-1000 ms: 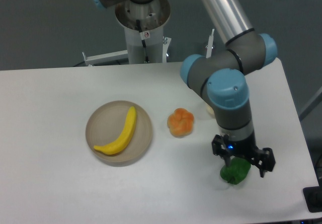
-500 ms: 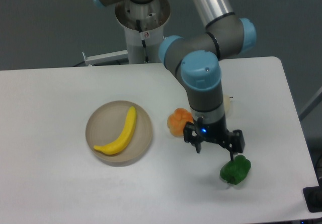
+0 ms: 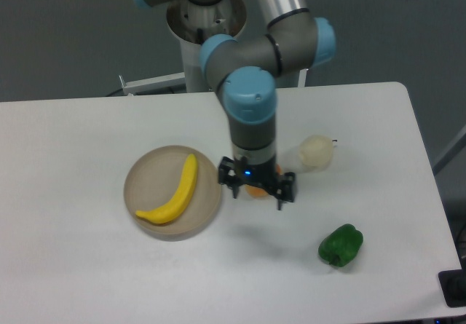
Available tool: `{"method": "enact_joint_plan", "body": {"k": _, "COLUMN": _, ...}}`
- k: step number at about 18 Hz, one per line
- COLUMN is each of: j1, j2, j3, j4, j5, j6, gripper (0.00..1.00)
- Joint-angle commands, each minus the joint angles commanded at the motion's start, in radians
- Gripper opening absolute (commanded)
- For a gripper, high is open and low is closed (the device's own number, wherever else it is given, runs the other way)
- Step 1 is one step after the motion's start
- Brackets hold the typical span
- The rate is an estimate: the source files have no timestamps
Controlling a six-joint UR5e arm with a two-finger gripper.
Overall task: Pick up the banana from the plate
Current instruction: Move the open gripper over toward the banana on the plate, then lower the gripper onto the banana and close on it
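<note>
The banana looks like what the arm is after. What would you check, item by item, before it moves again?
1. Banana lies on the plate, uncovered: ok.
2. Gripper empty with fingers spread: ok.
3. Gripper over the banana: not ok, it is to the right, past the plate's rim.
4. Orange fruit clear of the gripper: cannot tell, the gripper mostly hides it.
5. Green pepper and pale round object out of the path: ok, both lie farther right.

Robotics lab, industrial arm [image 3: 251,113] on a pedestal base [image 3: 206,40] behind a plain white table [image 3: 87,266], grey floor, toy-like food props
</note>
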Motion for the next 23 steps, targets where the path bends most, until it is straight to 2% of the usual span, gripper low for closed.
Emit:
{"method": "enact_joint_plan", "body": {"k": 4, "j1": -0.057, "j2": -0.003, "j3": -0.086, "j4": 0.031, "j5": 0.015, "j6": -0.008, "gripper": 1.00}}
{"method": "enact_joint_plan", "body": {"k": 8, "j1": -0.063, "j2": -0.009, "j3": -0.157, "j4": 0.086, "j5": 0.018, "j6": -0.003, "gripper": 1.00}}
{"method": "enact_joint_plan", "body": {"k": 10, "j1": -0.069, "j2": -0.011, "j3": -0.181, "j4": 0.095, "j5": 0.017, "j6": -0.003, "gripper": 1.00}}
{"method": "enact_joint_plan", "body": {"k": 14, "j1": -0.103, "j2": -0.015, "j3": -0.183, "j4": 0.097, "j5": 0.015, "j6": -0.003, "gripper": 1.00}}
{"method": "enact_joint_plan", "body": {"k": 17, "j1": -0.114, "j2": -0.055, "j3": -0.178, "j4": 0.110, "j5": 0.015, "j6": -0.005, "gripper": 1.00}}
{"method": "enact_joint_plan", "body": {"k": 19, "j1": -0.123, "j2": -0.066, "j3": -0.175, "j4": 0.136, "j5": 0.017, "j6": -0.002, "gripper": 1.00}}
{"method": "enact_joint_plan", "body": {"k": 23, "j1": -0.125, "j2": -0.078, "j3": -0.169, "j4": 0.137, "j5": 0.020, "j6": -0.002, "gripper": 0.97}}
